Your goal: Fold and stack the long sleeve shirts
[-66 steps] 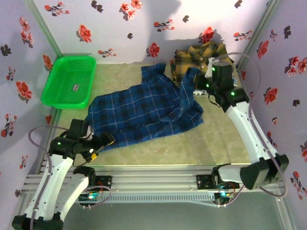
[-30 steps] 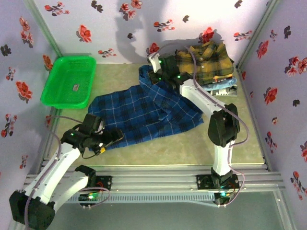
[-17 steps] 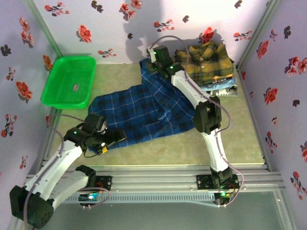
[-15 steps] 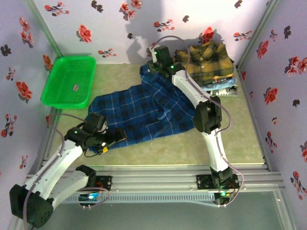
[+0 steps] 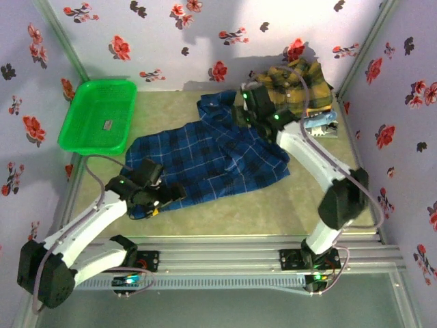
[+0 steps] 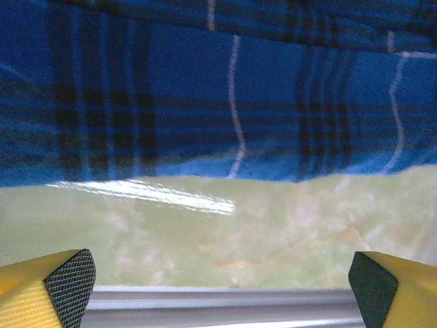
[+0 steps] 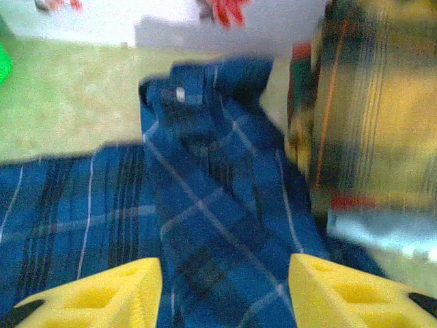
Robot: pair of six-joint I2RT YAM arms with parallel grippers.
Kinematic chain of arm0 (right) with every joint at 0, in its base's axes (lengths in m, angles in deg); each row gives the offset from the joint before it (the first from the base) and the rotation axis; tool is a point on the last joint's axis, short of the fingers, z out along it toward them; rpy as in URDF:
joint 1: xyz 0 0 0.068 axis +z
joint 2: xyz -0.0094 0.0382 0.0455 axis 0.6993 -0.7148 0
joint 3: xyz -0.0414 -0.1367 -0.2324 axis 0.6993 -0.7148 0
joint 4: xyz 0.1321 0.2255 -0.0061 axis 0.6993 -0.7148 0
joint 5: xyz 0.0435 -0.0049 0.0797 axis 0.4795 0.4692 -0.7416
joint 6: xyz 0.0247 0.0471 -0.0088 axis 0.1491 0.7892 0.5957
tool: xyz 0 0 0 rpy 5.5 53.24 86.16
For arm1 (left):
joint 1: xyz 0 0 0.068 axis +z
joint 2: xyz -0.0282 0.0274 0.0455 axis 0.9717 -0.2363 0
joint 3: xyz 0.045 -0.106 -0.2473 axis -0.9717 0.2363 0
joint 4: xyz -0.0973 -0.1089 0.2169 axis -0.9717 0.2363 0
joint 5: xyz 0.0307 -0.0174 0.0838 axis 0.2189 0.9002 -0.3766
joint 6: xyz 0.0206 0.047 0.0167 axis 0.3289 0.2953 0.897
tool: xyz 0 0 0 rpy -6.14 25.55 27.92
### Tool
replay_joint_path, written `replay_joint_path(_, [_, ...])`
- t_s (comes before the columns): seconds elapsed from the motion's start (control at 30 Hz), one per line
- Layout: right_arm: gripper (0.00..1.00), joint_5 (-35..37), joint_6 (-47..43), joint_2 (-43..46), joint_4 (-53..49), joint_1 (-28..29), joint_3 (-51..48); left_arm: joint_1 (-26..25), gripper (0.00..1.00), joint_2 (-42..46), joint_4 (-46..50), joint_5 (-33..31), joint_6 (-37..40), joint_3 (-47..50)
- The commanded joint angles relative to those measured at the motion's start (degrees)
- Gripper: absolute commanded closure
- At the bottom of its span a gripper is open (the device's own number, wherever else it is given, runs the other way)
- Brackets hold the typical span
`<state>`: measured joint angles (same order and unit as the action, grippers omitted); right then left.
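Green basket — pale table.

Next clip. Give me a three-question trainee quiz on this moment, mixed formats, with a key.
1. True or false: the mustard plaid shirt lies on top of light blue cloth at the table's far right corner.
2. Multiple choice: relative to the blue plaid shirt, the left end effector is A) shut on its hem; B) open, facing its near hem; C) open above its collar.
3. Short answer: which garment lies under the open right end effector?

Key: 1 true; 2 B; 3 the blue plaid shirt.
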<state>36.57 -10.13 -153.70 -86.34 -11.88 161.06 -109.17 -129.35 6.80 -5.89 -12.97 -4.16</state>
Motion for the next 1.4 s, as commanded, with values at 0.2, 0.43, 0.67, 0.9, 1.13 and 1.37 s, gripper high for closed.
replay_joint_path(0.2, [0.56, -2.14, 22.74, -1.57, 5.34, 1.38, -23.47, 0.11, 0.03, -12.30, -4.38, -6.07, 0.06, -2.63])
replay_joint_path(0.43, [0.55, 9.60, 32.27, -2.15, -0.18, 1.61, -29.81, 4.74, 0.05, -14.93, -2.82, -8.84, 1.03, 0.39])
replay_joint_path(0.67, [0.57, 13.31, 39.89, 1.00, -7.24, 1.87, -36.89, 10.88, 0.05, -9.28, -0.06, -9.01, 3.67, 6.70])
replay_joint_path(0.9, [0.58, 12.81, 45.64, 11.19, -12.12, 3.26, -45.35, 11.74, 0.04, -5.91, 1.11, -9.04, 4.11, 9.47])
replay_joint_path(1.13, [0.54, 12.06, 49.24, 27.59, -18.79, 6.17, -49.27, 12.27, 0.03, -1.03, 5.20, -9.13, 3.98, 9.18])
replay_joint_path(1.37, [0.51, -1.69, 35.39, 30.07, -4.28, -6.27, -44.73, 11.77, 0.03, 1.57, -0.01, -0.64, 1.74, 1.78])
